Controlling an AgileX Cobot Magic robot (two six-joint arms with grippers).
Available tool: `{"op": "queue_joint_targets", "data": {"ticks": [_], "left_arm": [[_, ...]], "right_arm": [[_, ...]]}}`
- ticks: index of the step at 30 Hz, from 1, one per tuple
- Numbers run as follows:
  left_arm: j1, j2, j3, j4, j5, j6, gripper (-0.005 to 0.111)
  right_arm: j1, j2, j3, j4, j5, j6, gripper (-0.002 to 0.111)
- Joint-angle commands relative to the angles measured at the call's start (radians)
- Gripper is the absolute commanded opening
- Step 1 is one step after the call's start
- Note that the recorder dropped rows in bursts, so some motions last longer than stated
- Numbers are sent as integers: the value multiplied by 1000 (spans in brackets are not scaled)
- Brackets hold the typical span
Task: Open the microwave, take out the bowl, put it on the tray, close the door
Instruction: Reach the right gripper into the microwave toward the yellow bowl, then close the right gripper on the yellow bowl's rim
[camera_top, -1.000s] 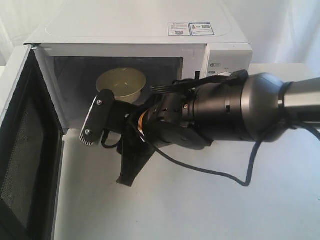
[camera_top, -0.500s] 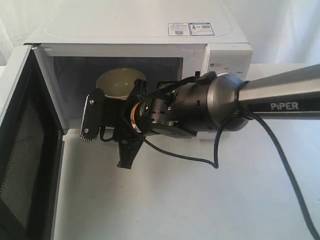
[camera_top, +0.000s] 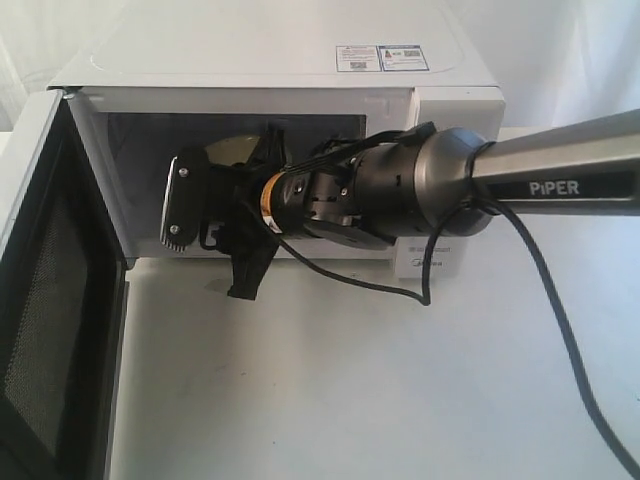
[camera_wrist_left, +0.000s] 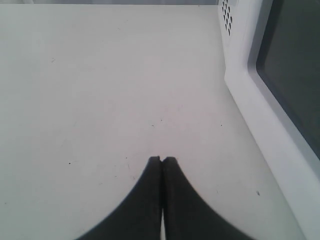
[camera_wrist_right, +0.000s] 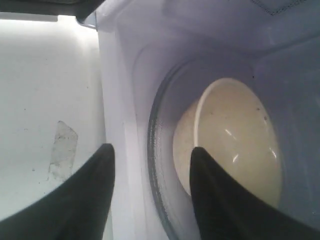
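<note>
The white microwave (camera_top: 280, 60) stands at the back with its door (camera_top: 40, 300) swung wide open to the left. My right gripper (camera_top: 225, 205) reaches into the cavity and hides most of the bowl (camera_top: 233, 148). In the right wrist view the cream bowl (camera_wrist_right: 235, 145) sits upright on the glass turntable (camera_wrist_right: 159, 150). The right gripper (camera_wrist_right: 152, 148) is open: one finger is in front of the bowl's rim, the other by the cavity's front edge. It grips nothing. My left gripper (camera_wrist_left: 161, 159) is shut and empty over the table, beside the door's outer face (camera_wrist_left: 285, 55). The tray is out of view.
A black cable (camera_top: 420, 295) hangs from the right arm over the white table (camera_top: 400, 400). The arm covers the control panel. A patch of clear tape (camera_wrist_right: 64, 147) lies on the table in front of the microwave.
The right gripper has risen and pushed further into the cavity, so it now covers the bowl. Its jaws have spread wider.
</note>
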Motion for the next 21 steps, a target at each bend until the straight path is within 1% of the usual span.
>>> {"op": "queue_joint_targets", "data": {"ticks": [1,6,13,21], "left_arm": [[3,-4,4,-3,-2,-4,0],[3,-4,4,-3,-2,-4,0],[3,-4,4,-3,-2,-4,0],[3,-4,4,-3,-2,-4,0]], "right_arm": [[-20,2,-11,-16,-16,-41,45],[-21,38,-41,-16,12,-147,45],[-21,84,-109,-20,24,-146,45],[-25,128,-160,-41,80,-144,45]]}}
